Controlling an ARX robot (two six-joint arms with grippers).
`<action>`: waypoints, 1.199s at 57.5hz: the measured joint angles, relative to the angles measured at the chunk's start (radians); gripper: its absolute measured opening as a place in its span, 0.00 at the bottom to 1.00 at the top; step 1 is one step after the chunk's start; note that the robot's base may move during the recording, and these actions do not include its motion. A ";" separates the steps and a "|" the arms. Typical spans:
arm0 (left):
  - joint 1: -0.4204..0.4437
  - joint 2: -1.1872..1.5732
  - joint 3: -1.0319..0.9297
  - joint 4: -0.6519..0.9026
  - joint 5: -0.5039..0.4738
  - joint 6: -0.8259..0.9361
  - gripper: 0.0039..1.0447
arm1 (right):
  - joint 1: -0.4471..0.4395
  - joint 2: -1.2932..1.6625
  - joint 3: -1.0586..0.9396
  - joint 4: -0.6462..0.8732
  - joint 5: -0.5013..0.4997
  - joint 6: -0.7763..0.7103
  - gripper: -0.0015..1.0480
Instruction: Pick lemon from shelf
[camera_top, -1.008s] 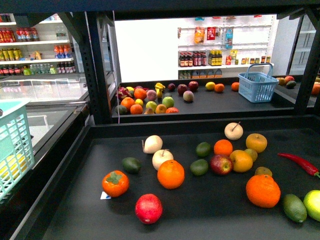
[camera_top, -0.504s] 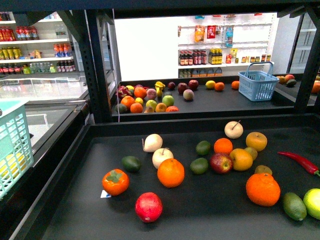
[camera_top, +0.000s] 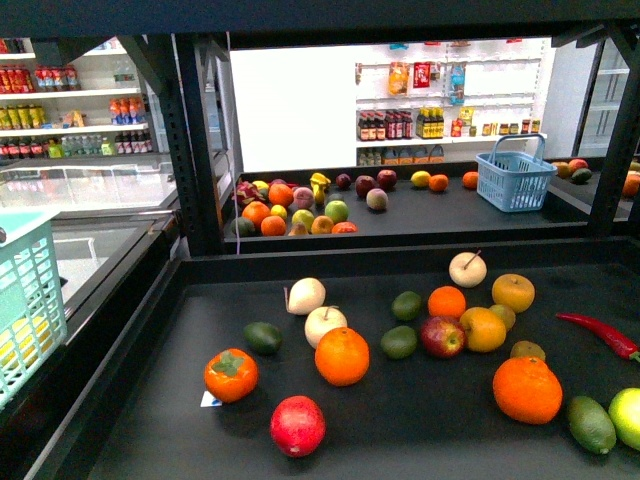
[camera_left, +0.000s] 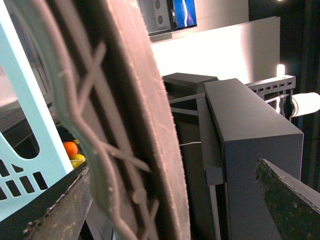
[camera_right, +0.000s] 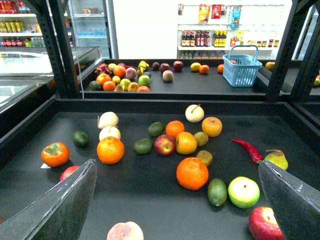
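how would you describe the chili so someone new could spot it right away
Start at the near black tray and go to its right side, past the cluster of fruit. The chili lies there on its own. It is the only long, thin, glossy red thing among all the round fruit.

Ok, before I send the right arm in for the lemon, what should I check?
1. Target found: ok. The lemon lies on the shelf, right of centre.
2. Lemon free of neighbours: not ok. A red apple touches one side.
3. Right gripper ready: ok. It is open, with nothing between its fingers.
4. Straight approach: probably not ok. In the right wrist view a large orange sits in front of the lemon.
5. Left gripper: open, but cannot tell if it is free. A blurred object fills the view beside the teal basket.
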 joint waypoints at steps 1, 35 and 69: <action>0.000 -0.014 -0.007 -0.022 0.000 0.010 0.92 | 0.000 0.000 0.000 0.000 0.000 0.000 0.93; 0.003 -0.462 -0.205 -0.605 -0.056 0.398 0.92 | 0.000 0.000 0.000 0.000 0.000 0.000 0.93; -0.346 -1.395 -0.637 -1.021 -0.259 1.239 0.67 | 0.000 0.000 0.000 0.000 0.000 0.000 0.93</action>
